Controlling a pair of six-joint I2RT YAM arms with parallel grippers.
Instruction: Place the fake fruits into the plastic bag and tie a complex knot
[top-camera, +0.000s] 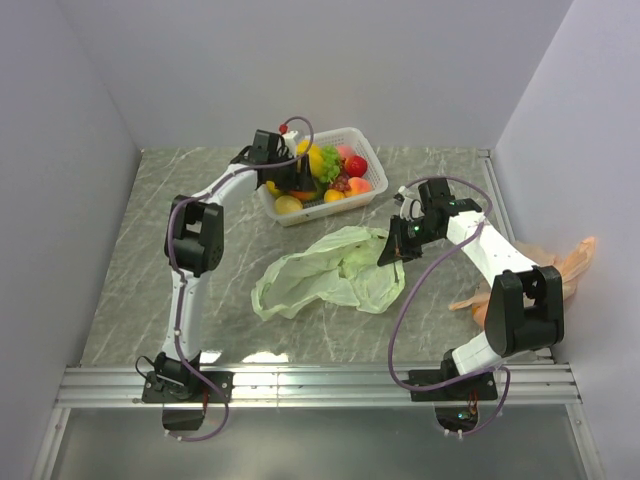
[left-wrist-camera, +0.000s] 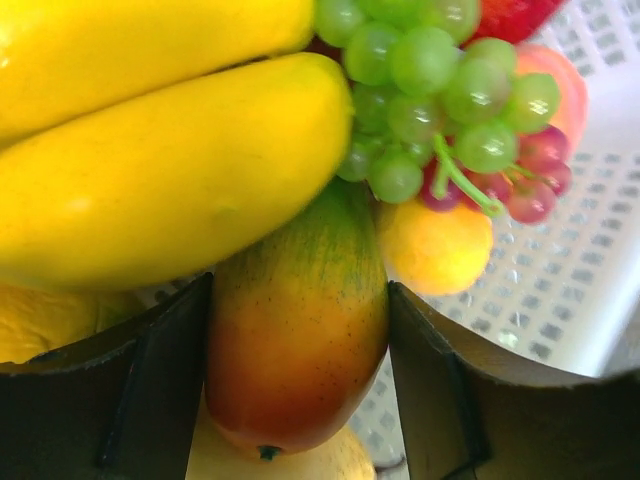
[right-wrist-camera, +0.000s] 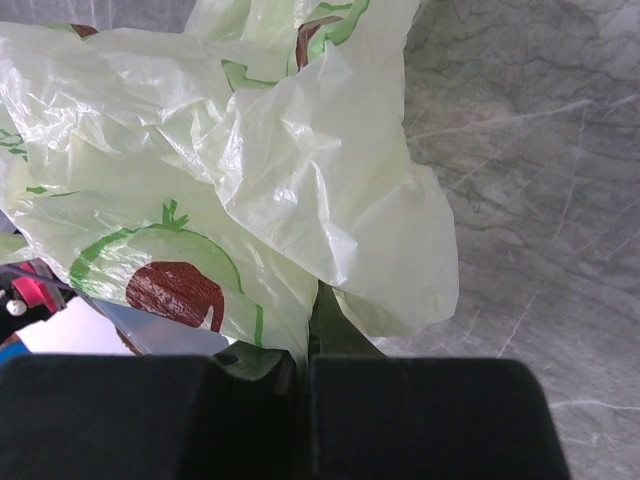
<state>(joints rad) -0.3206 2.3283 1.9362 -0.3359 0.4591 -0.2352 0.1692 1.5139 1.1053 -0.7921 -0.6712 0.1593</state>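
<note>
Right wrist: crinkly translucent plastic bag (right-wrist-camera: 300, 170) pinched by fingers (right-wrist-camera: 420, 420).

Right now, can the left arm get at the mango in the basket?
Probably yes: its end effector sits astride the mango, nothing between them; only the bananas lie across the mango's far end.

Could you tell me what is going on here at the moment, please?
The left gripper is down in the white basket with its fingers closed against both sides of the mango, which lies among the banana bunch, grapes and other fake fruits. The right gripper is shut on an edge of the pale green plastic bag, which lies crumpled on the table in front of the basket. No fruit seems to be in the bag yet.
</note>
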